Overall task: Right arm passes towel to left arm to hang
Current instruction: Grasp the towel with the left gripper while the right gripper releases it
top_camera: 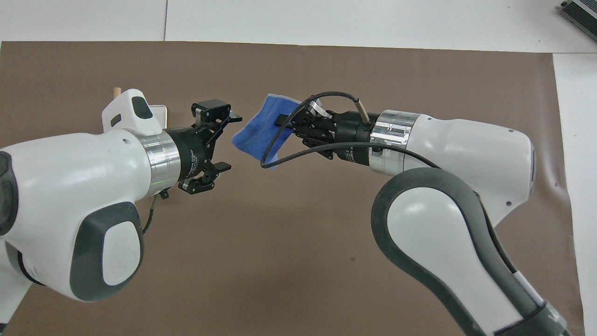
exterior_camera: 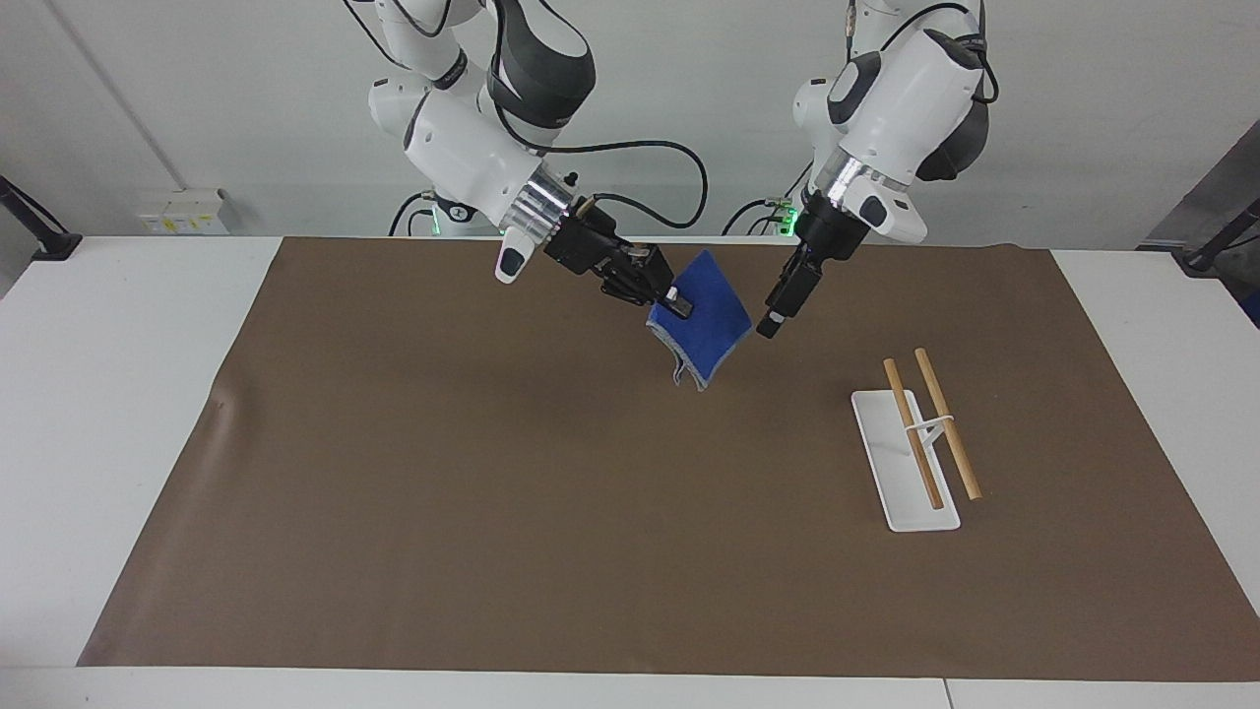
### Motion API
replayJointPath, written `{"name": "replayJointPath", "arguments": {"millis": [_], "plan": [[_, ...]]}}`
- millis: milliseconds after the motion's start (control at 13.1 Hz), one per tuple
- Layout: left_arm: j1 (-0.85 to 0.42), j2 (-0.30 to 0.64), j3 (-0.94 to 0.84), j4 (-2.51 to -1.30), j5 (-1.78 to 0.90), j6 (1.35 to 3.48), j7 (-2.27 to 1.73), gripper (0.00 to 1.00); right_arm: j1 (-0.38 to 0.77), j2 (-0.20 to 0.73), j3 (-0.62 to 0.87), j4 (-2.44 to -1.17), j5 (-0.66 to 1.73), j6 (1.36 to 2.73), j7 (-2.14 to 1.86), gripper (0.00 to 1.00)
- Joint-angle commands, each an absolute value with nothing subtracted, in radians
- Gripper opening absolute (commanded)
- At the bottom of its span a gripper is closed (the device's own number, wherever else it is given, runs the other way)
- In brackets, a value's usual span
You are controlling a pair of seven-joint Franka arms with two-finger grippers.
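The blue towel (exterior_camera: 711, 330) (top_camera: 256, 133) hangs in the air over the brown mat, tilted, with one corner drooping. My right gripper (exterior_camera: 677, 303) (top_camera: 281, 120) is shut on the towel's edge that faces the right arm. From the other end, my left gripper (exterior_camera: 767, 326) (top_camera: 232, 141) stands open beside the towel's free edge. Its fingers (top_camera: 235, 116) straddle the line of that edge, with a small gap still showing in the facing view. Nothing is between them.
A towel rack with a white base (exterior_camera: 901, 497) and two wooden rods (exterior_camera: 913, 438) stands toward the left arm's end of the table. In the overhead view my left arm covers most of it. The brown mat (exterior_camera: 472, 492) covers the table.
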State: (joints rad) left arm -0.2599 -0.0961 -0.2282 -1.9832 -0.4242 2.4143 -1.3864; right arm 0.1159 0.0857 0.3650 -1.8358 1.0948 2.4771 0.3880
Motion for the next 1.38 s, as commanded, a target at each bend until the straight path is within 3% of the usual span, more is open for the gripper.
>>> {"name": "replayJointPath", "arguments": {"millis": [0, 459, 536, 612, 919, 1072, 1301], "plan": [[-0.262, -0.126, -0.258, -2.029, -0.445, 2.506, -1.439, 1.0, 0.104, 0.066, 0.368, -1.844, 1.104, 2.456, 0.413, 0.0], [-0.252, -0.1, -0.262, -2.025, -0.508, 2.623, -1.439, 0.98, 0.104, 0.066, 0.368, -1.844, 1.101, 2.456, 0.413, 0.0], [-0.252, -0.1, -0.261, -2.025, -0.508, 2.622, -1.439, 0.76, 0.104, 0.066, 0.368, -1.844, 1.101, 2.456, 0.413, 0.0], [-0.252, -0.101, -0.261, -2.026, -0.508, 2.617, -1.436, 0.61, 0.104, 0.066, 0.368, -1.844, 1.101, 2.456, 0.413, 0.0], [-0.25, -0.107, -0.27, -2.034, -0.508, 2.603, -1.422, 0.34, 0.104, 0.066, 0.365, -1.842, 1.1, 2.439, 0.413, 0.0], [-0.242, -0.109, -0.27, -2.036, -0.506, 2.591, -1.408, 0.03, 0.104, 0.066, 0.364, -1.842, 1.1, 2.437, 0.413, 0.0], [-0.23, -0.112, -0.268, -2.036, -0.506, 2.528, -1.22, 0.0, 0.104, 0.066, 0.364, -1.842, 1.1, 2.437, 0.413, 0.0]]}}
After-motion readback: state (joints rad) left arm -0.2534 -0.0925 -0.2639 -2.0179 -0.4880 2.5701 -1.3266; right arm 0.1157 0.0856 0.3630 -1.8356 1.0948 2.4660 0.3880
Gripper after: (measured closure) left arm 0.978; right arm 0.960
